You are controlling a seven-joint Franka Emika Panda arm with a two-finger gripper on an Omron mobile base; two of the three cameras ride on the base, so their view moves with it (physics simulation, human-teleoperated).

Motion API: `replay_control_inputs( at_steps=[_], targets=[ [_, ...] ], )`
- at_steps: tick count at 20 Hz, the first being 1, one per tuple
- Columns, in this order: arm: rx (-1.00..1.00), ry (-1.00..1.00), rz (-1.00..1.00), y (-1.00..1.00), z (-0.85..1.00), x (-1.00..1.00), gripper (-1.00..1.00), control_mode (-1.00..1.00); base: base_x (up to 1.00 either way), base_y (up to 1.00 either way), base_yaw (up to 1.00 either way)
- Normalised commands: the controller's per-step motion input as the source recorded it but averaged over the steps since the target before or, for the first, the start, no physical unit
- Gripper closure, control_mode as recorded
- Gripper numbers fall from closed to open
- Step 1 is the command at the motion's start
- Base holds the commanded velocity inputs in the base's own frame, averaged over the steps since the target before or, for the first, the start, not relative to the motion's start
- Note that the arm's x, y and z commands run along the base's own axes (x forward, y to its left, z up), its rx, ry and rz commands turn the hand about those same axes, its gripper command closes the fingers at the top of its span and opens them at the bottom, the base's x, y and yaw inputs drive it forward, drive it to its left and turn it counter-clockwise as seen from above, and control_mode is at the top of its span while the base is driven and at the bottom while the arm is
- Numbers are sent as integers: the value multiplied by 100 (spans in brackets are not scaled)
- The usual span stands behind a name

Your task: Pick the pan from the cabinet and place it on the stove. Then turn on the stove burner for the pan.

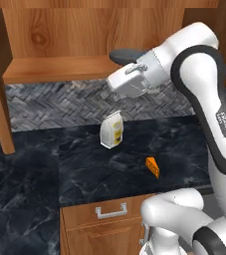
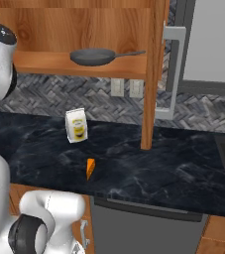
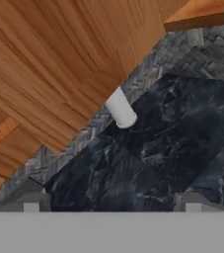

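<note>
The shallow round dark grey frying pan [image 2: 93,57] with its long thin dark handle sits on the wooden shelf of the open medium-brown wall cabinet [image 2: 59,30], handle pointing toward the cabinet's right side in the right base view; in the left base view its dark rim shows on the shelf behind the robot's hand. The white two-finger gripper [image 1: 108,94] hangs out in front of the cabinet, well away from the pan, with its jaws spread wide and nothing between them. In the hand view the two finger tips [image 3: 32,202] stand well apart over the black marble counter [image 1: 30,169], with the cabinet's wood above. On the counter stand a small white and yellow bag [image 1: 112,129] and, near it, an orange wedge of cheese [image 1: 153,167].
</note>
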Motion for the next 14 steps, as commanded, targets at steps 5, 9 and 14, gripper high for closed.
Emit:
replay_control_inputs(
  at_steps=[5,9,14],
  targets=[
    [-11,-38,-7,-70,1,0,-100,-100,0,0,0],
    [-7,-37,-8,-71,0,0,-100,-100,0,0,0],
    [-5,-33,-9,-69,6,2,-100,-100,0,0,0]
  ],
)
